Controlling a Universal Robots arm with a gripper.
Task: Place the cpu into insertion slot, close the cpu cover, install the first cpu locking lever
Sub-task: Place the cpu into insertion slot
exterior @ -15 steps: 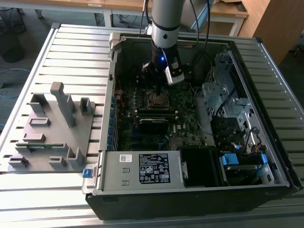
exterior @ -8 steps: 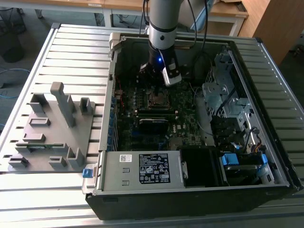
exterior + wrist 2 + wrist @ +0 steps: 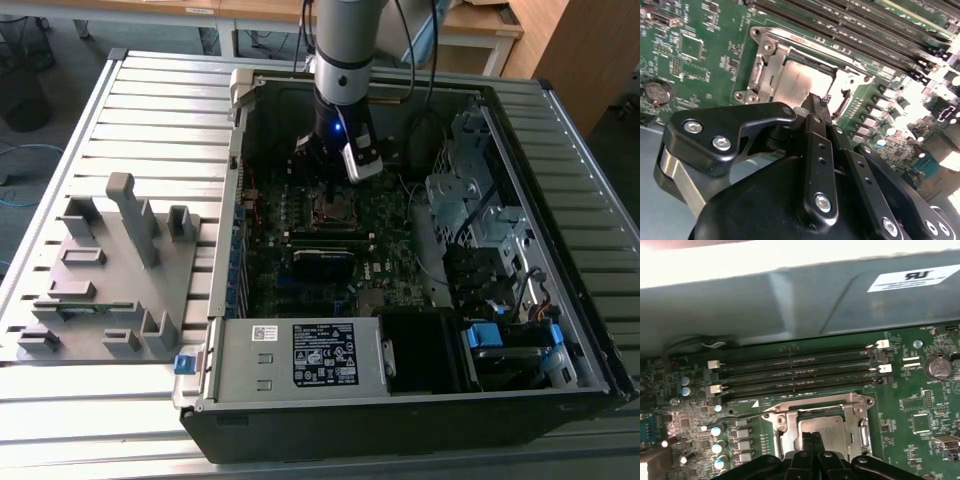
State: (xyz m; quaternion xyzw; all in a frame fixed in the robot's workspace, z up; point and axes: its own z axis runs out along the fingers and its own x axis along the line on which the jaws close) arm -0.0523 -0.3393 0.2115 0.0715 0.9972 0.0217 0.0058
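Note:
My gripper [image 3: 335, 186] hangs low inside the open computer case, just above the insertion slot [image 3: 333, 208]. In both wrist views its black fingers [image 3: 816, 117] are pressed together with nothing visible between them. Their tips hover at the edge of the socket. The cpu [image 3: 800, 80] [image 3: 829, 427] lies flat in the insertion slot [image 3: 860, 402], dull silver top up. The cpu cover [image 3: 767, 65] [image 3: 786, 427], a silvery frame with a square window, lies down around the chip. A bent wire locking lever [image 3: 842, 104] runs along the socket's side close to the fingertips.
Long black memory slots [image 3: 795, 372] run beside the socket. A coin battery [image 3: 937, 366] sits on the green board. The case wall [image 3: 790, 300] rises close behind. A grey fixture [image 3: 110, 270] stands at the exterior view's left, and a power supply [image 3: 300, 350] and drive cage [image 3: 470, 190] crowd the case.

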